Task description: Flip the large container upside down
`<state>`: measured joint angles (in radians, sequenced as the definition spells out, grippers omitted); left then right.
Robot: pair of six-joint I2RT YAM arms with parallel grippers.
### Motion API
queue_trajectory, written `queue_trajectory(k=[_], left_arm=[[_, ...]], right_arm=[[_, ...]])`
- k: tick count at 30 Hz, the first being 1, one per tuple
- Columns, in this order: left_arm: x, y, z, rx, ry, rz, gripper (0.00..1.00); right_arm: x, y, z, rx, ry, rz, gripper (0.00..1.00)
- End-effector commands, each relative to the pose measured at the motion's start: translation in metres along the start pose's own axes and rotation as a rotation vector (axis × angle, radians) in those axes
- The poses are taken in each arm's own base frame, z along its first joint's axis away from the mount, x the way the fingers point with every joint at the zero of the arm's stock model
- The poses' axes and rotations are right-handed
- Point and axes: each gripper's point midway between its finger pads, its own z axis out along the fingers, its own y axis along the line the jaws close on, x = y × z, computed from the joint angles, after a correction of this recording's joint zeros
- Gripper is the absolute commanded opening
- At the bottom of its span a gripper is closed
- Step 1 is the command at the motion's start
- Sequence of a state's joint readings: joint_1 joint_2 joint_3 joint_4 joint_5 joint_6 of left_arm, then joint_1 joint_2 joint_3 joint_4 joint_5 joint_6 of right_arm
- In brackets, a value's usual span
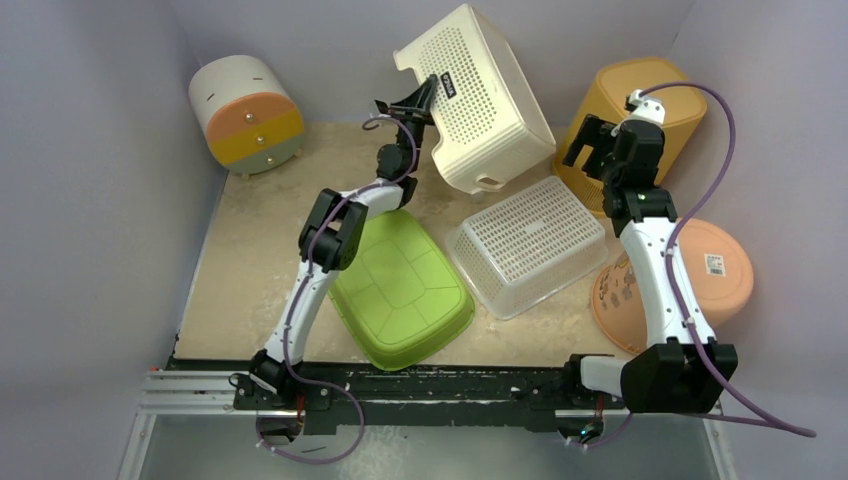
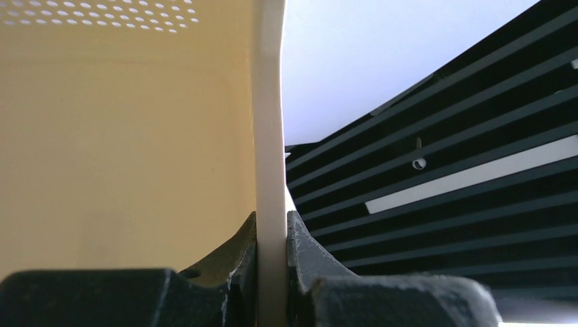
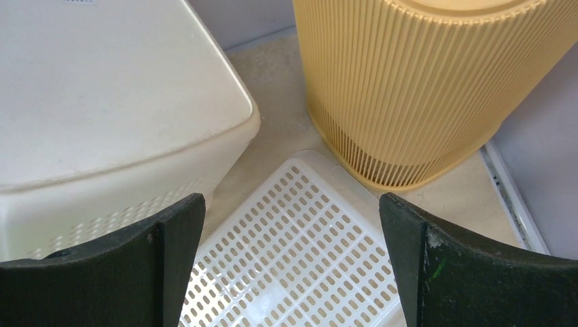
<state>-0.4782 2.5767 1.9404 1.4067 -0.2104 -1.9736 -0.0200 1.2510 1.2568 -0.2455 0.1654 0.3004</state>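
Rim of large cream container (image 1: pixel 485 105) sits clamped inside left pincer (image 2: pixel 271 230).

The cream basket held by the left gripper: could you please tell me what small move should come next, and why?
Probably ease the held rim down towards the table. The left gripper is clamped on it, and the basket stands tilted, mouth facing left, base towards the open right gripper, so it is not yet upside down.
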Motion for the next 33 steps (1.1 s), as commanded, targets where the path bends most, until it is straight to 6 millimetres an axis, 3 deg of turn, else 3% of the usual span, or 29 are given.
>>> queue_trajectory(k=[1,3,9,12,24,29,30,33], left_arm=[[0.036,-0.13,-0.001,0.441,0.129,-0.234,0.0],[0.034,-0.121,-0.003,0.417,0.131,-0.246,0.0],[0.014,-0.064,-0.03,0.205,0.097,-0.194,0.0],[0.004,-0.048,-0.042,0.127,0.092,-0.135,0.0],[-0.065,-0.044,-0.079,-0.072,0.028,0.007,0.01],[-0.077,-0.043,-0.085,-0.111,0.043,0.033,0.12],[-0.08,-0.042,-0.086,-0.119,0.044,0.039,0.2],[-0.087,-0.039,-0.086,-0.143,0.042,0.06,0.33]], right_arm=[[-0.024,-0.002,0.0,0.013,-0.074,-0.004,1.0],[-0.021,-0.002,0.002,0.01,-0.07,0.001,1.0],[-0.014,0.001,0.007,-0.008,-0.06,0.014,1.0],[-0.011,0.002,0.008,-0.016,-0.053,0.015,1.0],[-0.002,0.005,0.016,-0.044,-0.034,0.019,1.0],[-0.003,0.01,0.019,-0.062,-0.028,0.026,1.0],[-0.004,0.01,0.019,-0.062,-0.03,0.023,1.0],[-0.005,0.01,0.019,-0.061,-0.03,0.018,1.0]])
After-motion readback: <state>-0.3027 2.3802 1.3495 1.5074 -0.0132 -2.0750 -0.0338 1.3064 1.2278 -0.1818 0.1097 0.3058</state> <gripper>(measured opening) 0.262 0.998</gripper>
